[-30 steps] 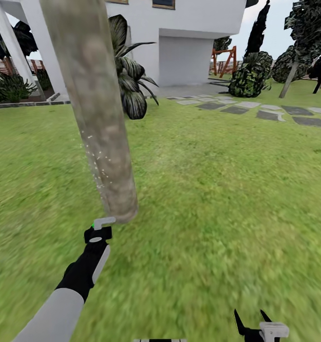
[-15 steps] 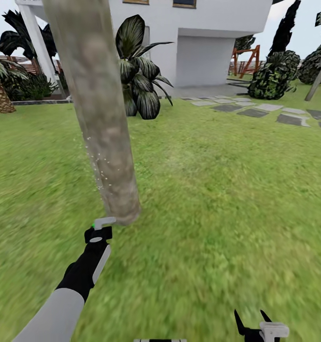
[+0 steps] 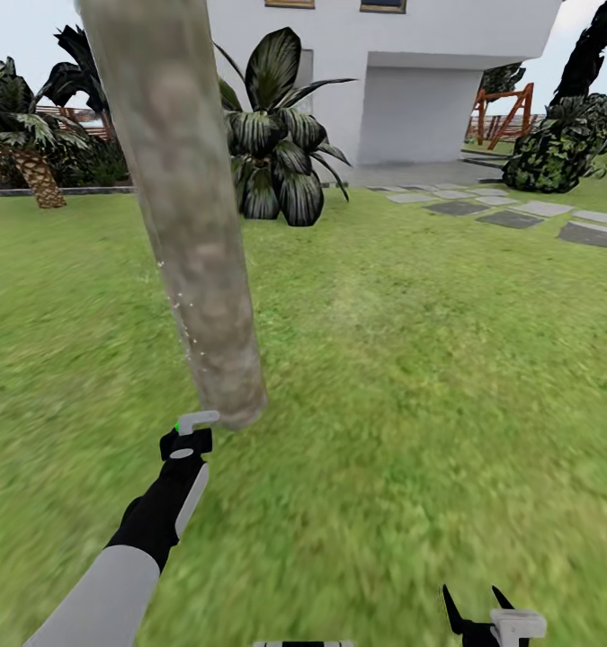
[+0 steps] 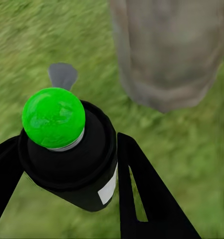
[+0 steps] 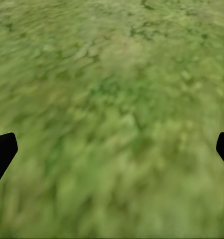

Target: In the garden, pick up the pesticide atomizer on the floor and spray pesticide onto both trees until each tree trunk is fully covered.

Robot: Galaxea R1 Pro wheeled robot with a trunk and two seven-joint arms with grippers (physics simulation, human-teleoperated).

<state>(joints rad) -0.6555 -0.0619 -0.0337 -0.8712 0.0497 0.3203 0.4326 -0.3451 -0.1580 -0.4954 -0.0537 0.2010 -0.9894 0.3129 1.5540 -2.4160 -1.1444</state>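
One tree trunk (image 3: 186, 225), thick and mottled grey-beige, rises from the grass (image 3: 384, 359) just ahead; fine white specks dot its lower left side. My left gripper (image 3: 187, 440) is shut on the pesticide atomizer (image 3: 188, 428), a small dark bottle with a green spot and a whitish nozzle, held right before the trunk's base. In the left wrist view the atomizer (image 4: 67, 149) shows a bright green cap, clamped between black fingers (image 4: 142, 194), with the trunk (image 4: 171, 50) close ahead. My right gripper (image 3: 476, 609) hangs low at the right, open over bare grass (image 5: 112, 99). The second tree is out of view.
A broad-leaved dark plant (image 3: 281, 153) stands behind the trunk, before the white house (image 3: 411, 81). Grey stepping stones (image 3: 510, 216) run across the far right, near a round bush (image 3: 555, 148). A small palm (image 3: 29, 153) stands far left. Open lawn lies to the right.
The head camera has turned left, so the house, plants and stones slide right in the picture and the small palm comes into view. Both arms hold their pose.
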